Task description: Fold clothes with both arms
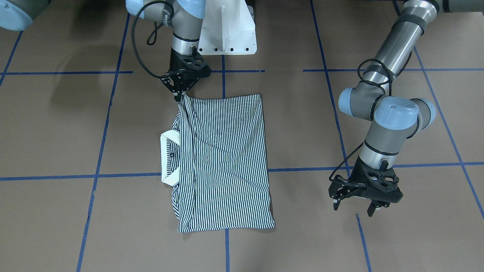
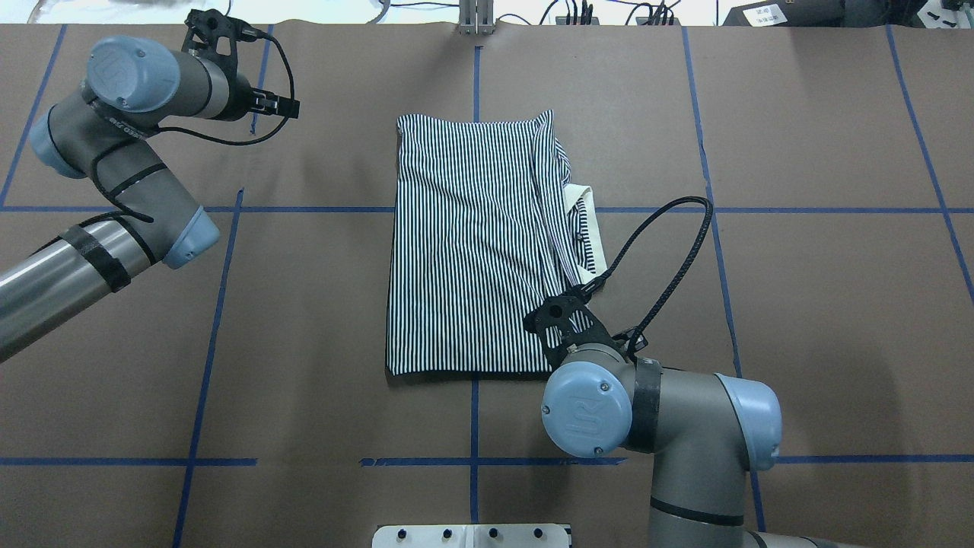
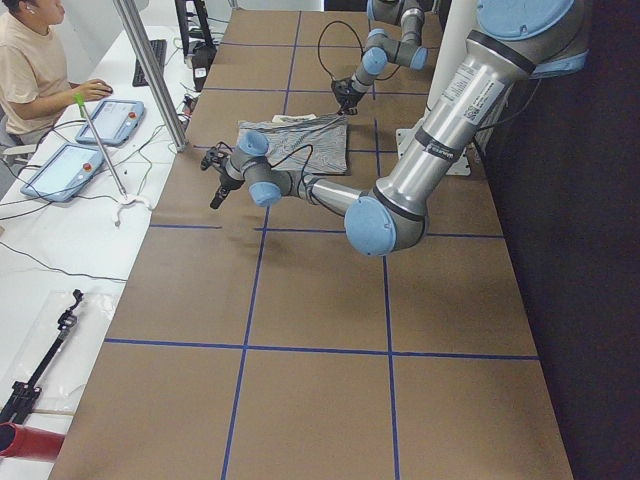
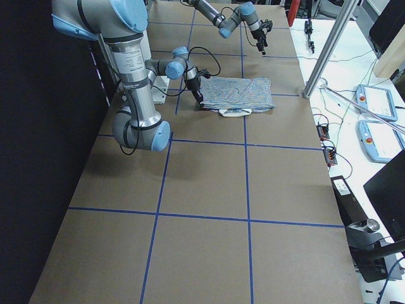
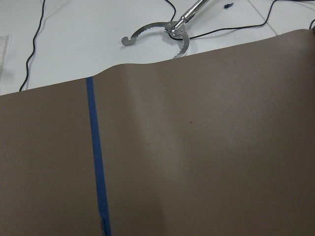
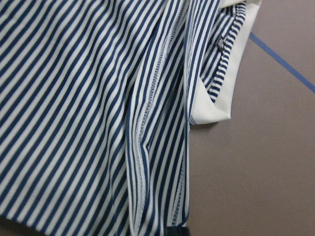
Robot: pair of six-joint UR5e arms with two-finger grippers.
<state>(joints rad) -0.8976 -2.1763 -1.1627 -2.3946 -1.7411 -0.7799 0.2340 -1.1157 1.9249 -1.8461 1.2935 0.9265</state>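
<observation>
The clothes, one navy-and-white striped polo shirt (image 1: 227, 158), lie folded into a tall rectangle mid-table. Its cream collar (image 1: 167, 156) sticks out on the robot's right side. My right gripper (image 1: 180, 96) is shut on the shirt's near right corner and holds that edge pulled up into a taut ridge of fabric. The right wrist view is filled with the striped shirt (image 6: 74, 98) and the collar (image 6: 231, 93). My left gripper (image 1: 353, 209) stands open with nothing in it, well off to the shirt's left over bare table near the far edge.
The table (image 2: 799, 289) is brown paper crossed by blue tape lines. The white pedestal base (image 1: 227, 34) stands at the robot's side. Past the far edge lie a metal tool (image 5: 170, 32), cables and tablets (image 3: 110, 120), with a seated person (image 3: 35, 60) there.
</observation>
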